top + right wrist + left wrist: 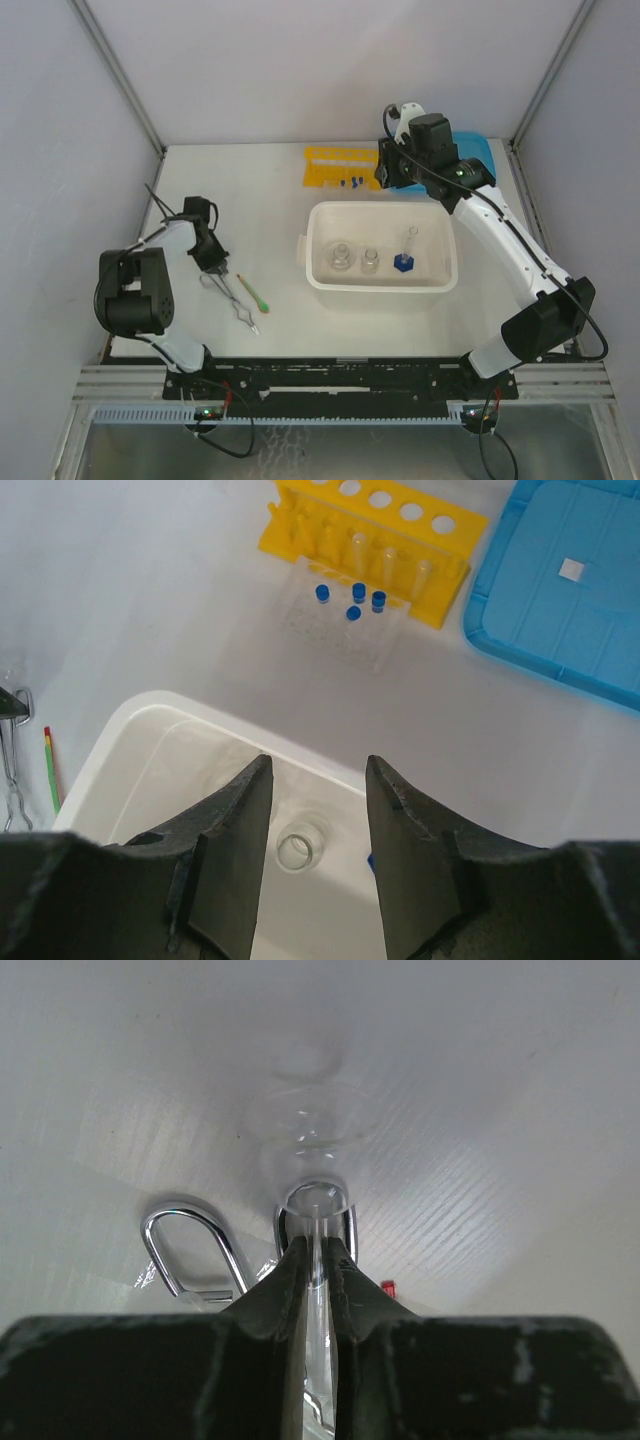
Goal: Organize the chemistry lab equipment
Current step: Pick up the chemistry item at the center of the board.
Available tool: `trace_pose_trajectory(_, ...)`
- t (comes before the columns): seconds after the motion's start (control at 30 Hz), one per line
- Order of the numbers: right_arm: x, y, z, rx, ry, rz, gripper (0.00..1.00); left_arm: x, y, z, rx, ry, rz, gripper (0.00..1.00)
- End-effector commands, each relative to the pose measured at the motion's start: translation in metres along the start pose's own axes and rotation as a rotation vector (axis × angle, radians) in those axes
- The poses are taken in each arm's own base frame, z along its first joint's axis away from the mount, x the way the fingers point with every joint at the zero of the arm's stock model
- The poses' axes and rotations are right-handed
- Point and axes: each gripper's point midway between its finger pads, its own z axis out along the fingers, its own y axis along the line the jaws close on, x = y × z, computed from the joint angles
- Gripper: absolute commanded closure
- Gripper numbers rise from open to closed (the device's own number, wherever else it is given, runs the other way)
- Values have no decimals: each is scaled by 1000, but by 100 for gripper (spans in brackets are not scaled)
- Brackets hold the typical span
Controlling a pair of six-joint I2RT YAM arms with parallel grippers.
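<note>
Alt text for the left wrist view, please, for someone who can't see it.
The left gripper's dark fingers pinch the narrow stem of a small clear glass vessel lying on the white table. The looped handles of the thin metal tongs lie just beside it, to the left.

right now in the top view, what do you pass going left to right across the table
left end effector → metal tongs → green-tipped stick → white tub → blue lid
</note>
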Motion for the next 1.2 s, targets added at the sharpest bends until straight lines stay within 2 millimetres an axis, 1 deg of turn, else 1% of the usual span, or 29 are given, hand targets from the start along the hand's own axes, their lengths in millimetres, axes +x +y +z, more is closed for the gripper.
trace_pose_trajectory(0.0, -16, 3, -5, -16, -58, 13, 58, -2, 0, 2, 10, -4, 10, 91)
trace_pose_trajectory(0.1, -18, 6, -6, -28, -60, 11, 58, -5, -8, -5, 49, -6, 5, 99)
trace_pose_trajectory(0.2, -22, 9, -9, -50, -62, 7, 58, -12, -19, -19, 101, -32, -14, 100)
trace_pose_trajectory(0.3, -28, 17, -13, -96, -68, 7, 58, -27, -37, -44, 187, -78, -35, 100)
trace_pose_trajectory(0.43, -34, 33, -19, -199, -52, 13, 58, -48, -65, -83, 315, -136, -69, 100)
trace_pose_trajectory(0.5, -36, 45, -23, -271, -35, 8, 58, -58, -80, -105, 388, -165, -84, 100)
trace_pose_trajectory(0.53, -42, 53, -27, -315, -35, 5, 57, -61, -89, -115, 432, -175, -76, 100)
trace_pose_trajectory(0.6, -44, 68, -31, -403, -4, 7, 57, -69, -112, -139, 547, -200, -100, 100)
trace_pose_trajectory(0.7, -44, 92, -38, -539, 44, 15, 56, -75, -151, -176, 708, -228, -77, 100)
trace_pose_trajectory(0.83, -49, 114, -43, -669, 70, 40, 56, -71, -205, -227, 869, -260, 24, 100)
trace_pose_trajectory(0.93, -48, 125, -45, -745, 92, 50, 57, -65, -239, -268, 1011, -278, 78, 100)
trace_pose_trajectory(1.0, -46, 131, -43, -784, 111, 58, 57, -60, -257, -292, 1092, -280, 102, 100)
trace_pose_trajectory(1.07, -43, 138, -40, -820, 131, 68, 59, -54, -270, -310, 1148, -280, 126, 100)
trace_pose_trajectory(1.1, -43, 141, -39, -830, 135, 68, 59, -52, -275, -318, 1165, -285, 138, 100)
trace_pose_trajectory(1.17, -41, 145, -36, -839, 134, 59, 60, -48, -279, -328, 1184, -288, 150, 100)
